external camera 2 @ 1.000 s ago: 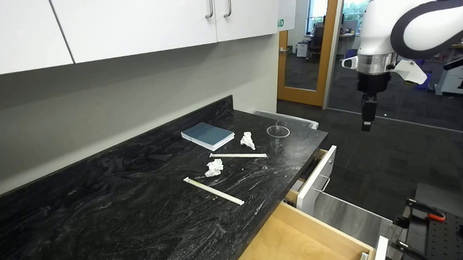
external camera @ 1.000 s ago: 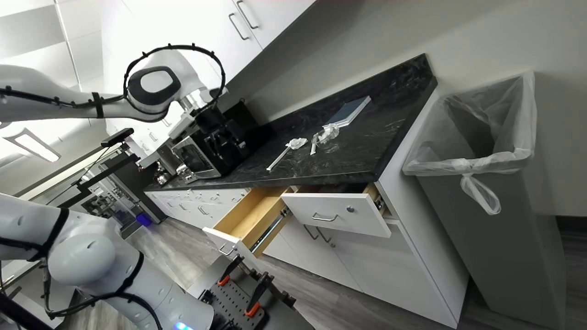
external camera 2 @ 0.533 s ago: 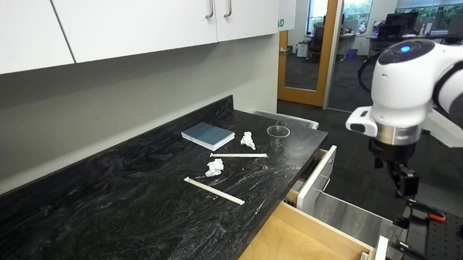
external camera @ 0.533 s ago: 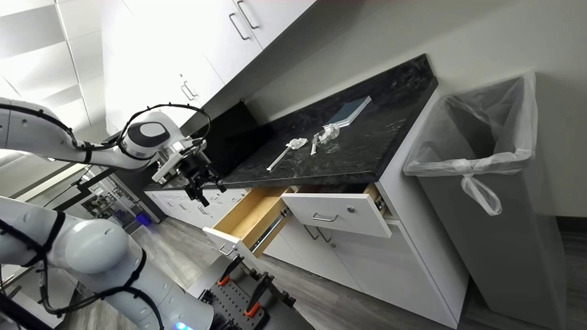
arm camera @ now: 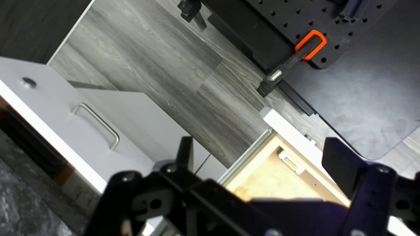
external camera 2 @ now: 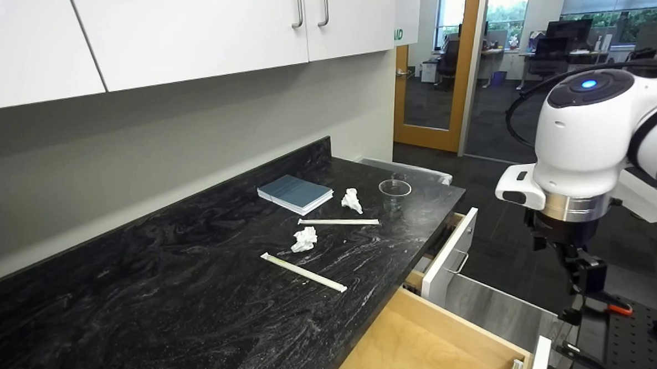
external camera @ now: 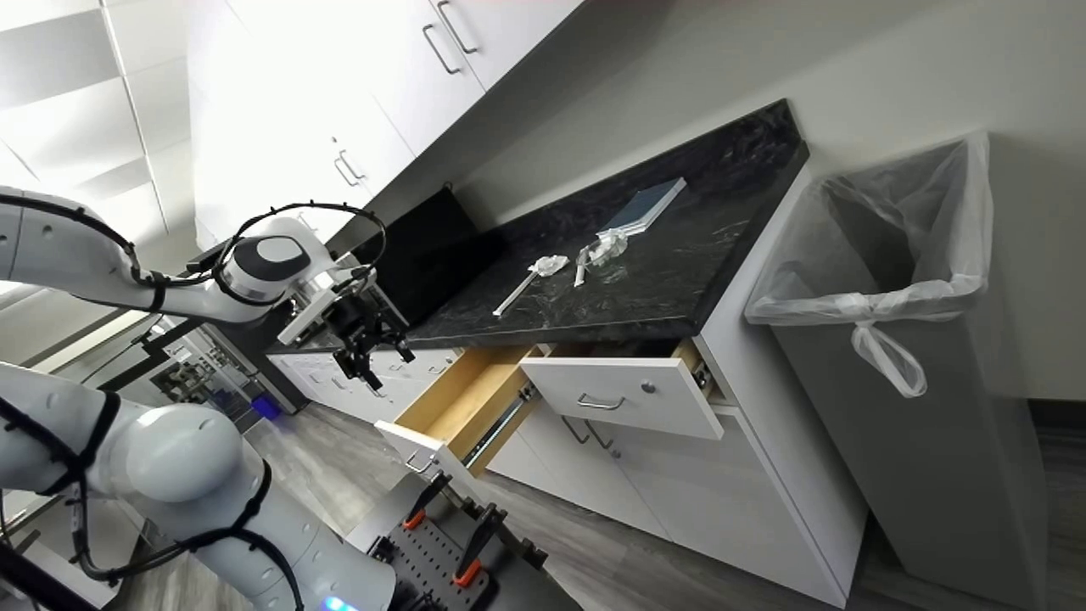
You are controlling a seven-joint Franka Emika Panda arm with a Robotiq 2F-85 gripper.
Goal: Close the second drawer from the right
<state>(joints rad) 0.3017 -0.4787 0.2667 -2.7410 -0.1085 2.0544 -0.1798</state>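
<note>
Office. Near me: dark counter (external camera 2: 202, 279), white cupboards (external camera 2: 196, 29) above; far end: glazed wooden door (external camera 2: 457, 96), desks (external camera 2: 583, 53), chair (external camera 2: 550, 54), monitor (external camera 2: 576, 29).

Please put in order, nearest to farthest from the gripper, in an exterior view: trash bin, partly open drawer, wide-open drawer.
1. Wide-open drawer: picture right of the gripper.
2. Partly open drawer: farther right.
3. Trash bin: rightmost, past the counter.

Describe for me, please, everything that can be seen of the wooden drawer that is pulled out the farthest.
This drawer is a box of what looks like pale yellow wood, with a flat white front carrying a slim metal handle. A metal runner lines its side; a small white fitting sits inside, near the front. It stands far out below the dark countertop, beside a less open drawer. The open gripper is apart from it.
</note>
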